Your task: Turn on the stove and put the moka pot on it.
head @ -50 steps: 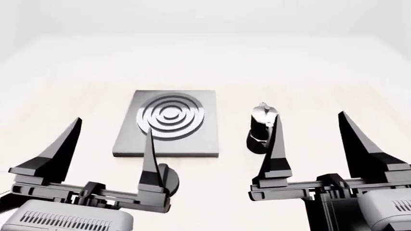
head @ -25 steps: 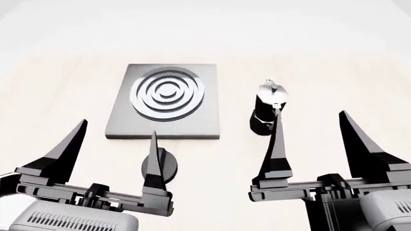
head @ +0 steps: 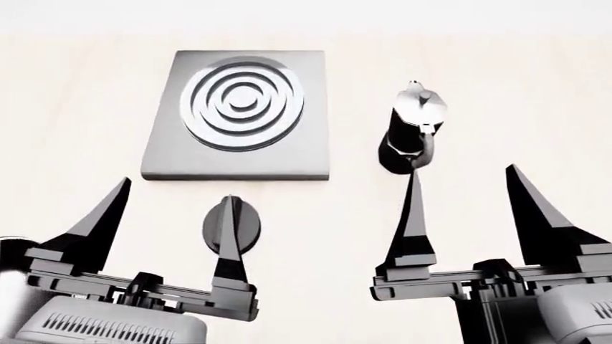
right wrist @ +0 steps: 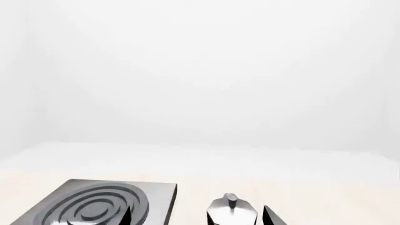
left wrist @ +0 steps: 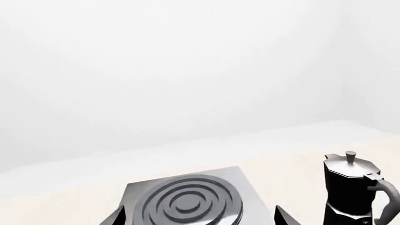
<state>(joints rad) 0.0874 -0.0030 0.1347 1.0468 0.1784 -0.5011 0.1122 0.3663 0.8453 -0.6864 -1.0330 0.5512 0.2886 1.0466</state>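
Neither part of the task is under way yet: both arms hang low over the near edge of the bench (head: pixel 77 86), short of everything on it. The left end effector (head: pixel 172 222) is spread wide and holds nothing; its inner finger overlaps the knob (head: pixel 232 228) in the head view, though I cannot tell whether it touches it or only passes in front. The right end effector (head: pixel 474 215) is likewise wide open and empty, its inner fingertip pointing toward the pot (head: pixel 409 132), which stands upright on the bench just beyond it and well to the right of the stove (head: pixel 239 115). The stove plate lies flat farther back, burner rings bare, with the knob on the bench just in front of its near edge. The left wrist view shows the plate and the pot side by side and apart. The step in hand looks like the approach to the knob. The next move would call for centring the left fingers on either side of the knob, closing on it and twisting; after that the right arm would need to reach forward, straddle the pot's body or handle, grip, lift and carry it leftward onto the rings.
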